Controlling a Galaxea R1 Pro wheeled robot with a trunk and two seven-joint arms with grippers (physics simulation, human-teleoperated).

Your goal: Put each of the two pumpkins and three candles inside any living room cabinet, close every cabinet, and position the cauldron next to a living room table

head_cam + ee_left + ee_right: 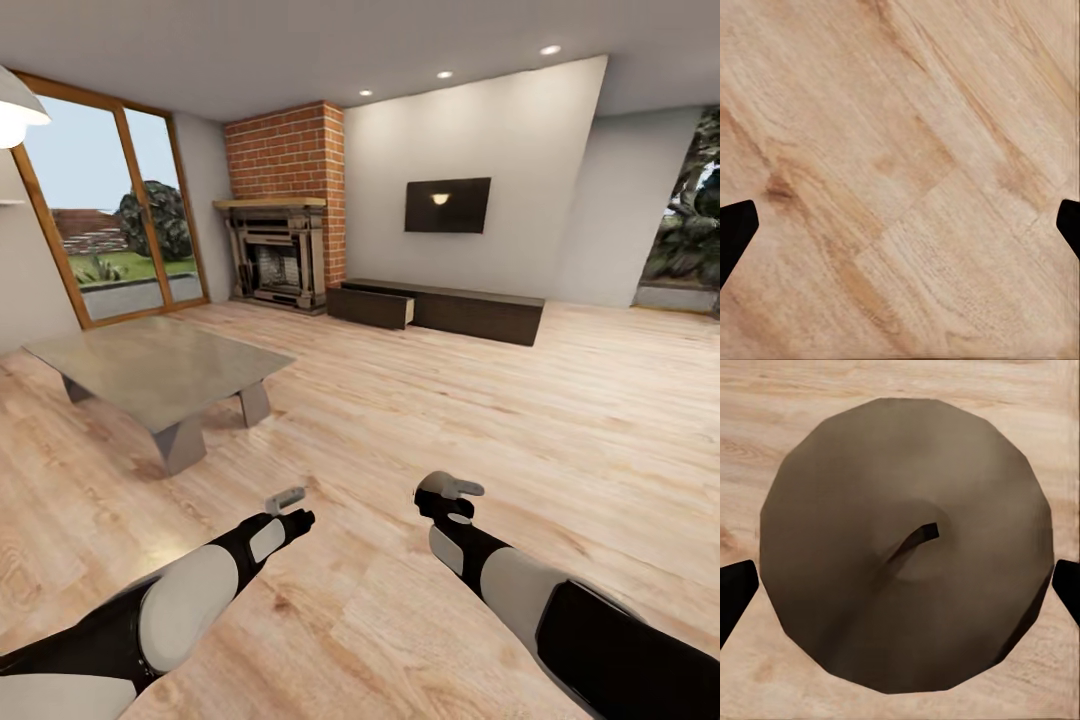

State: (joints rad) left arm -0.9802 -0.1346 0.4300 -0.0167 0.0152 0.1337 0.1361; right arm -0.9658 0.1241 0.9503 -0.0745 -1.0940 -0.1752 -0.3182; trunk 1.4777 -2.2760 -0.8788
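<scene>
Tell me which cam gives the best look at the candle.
Right wrist view: the candle sits close up between the right tool's fingertips, seen top-down with its wick, over the wood floor. In the head view, the right tool partly covers it. The left wrist view looks at floor.

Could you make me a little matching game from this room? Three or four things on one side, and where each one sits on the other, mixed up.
Things:
1. Grey-beige stubby candle with a dark wick
2. Long low dark-brown wooden cabinet
3. Low coffee table with a grey glass top
4. Ornate beige fireplace

Places:
A. Under the red brick chimney
B. Between the fingers of the right end effector
C. On the wood floor near the big window
D. Along the wall below the dark screen, one drawer pulled out

Pairs: 1-B, 2-D, 3-C, 4-A
</scene>
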